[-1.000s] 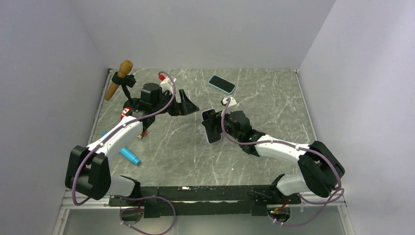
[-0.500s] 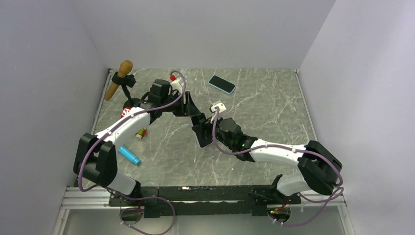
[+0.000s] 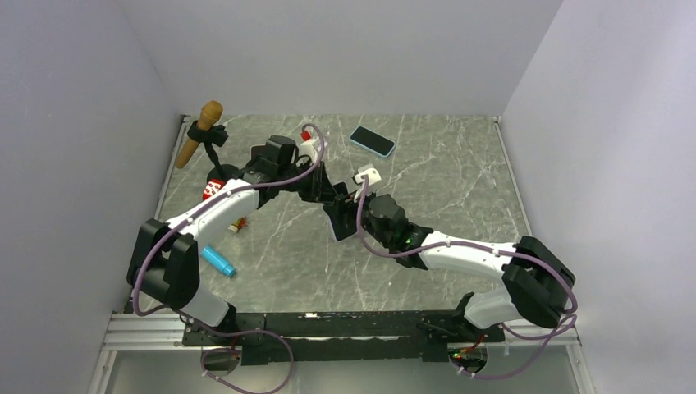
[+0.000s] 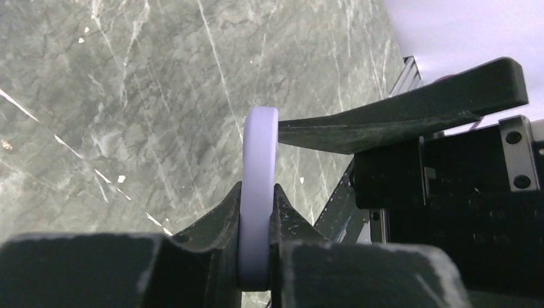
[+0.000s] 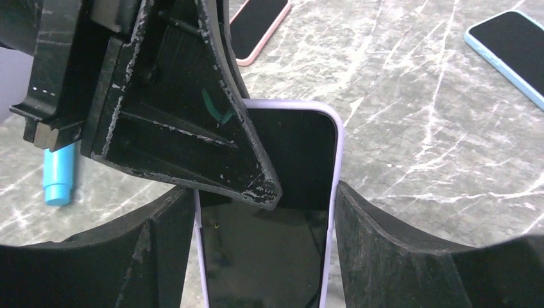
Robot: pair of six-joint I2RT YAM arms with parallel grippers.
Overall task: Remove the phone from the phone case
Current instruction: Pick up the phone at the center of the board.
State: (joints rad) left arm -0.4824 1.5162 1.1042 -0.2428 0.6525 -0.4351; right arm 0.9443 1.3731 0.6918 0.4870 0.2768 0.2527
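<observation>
Above the middle of the desk (image 3: 443, 180), the right claw (image 5: 266, 221) clasped the phone (image 5: 292, 160) across its long sides, its long axis running front to back, crosswise to the right claw, and the left claw (image 4: 256, 199) was pinched shut on the rim of the lilac case (image 4: 260, 141) at one end.

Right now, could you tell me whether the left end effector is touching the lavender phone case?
Touching. The left wrist view shows the left end effector clamping the phone case edge, both fingers flush against it.
</observation>
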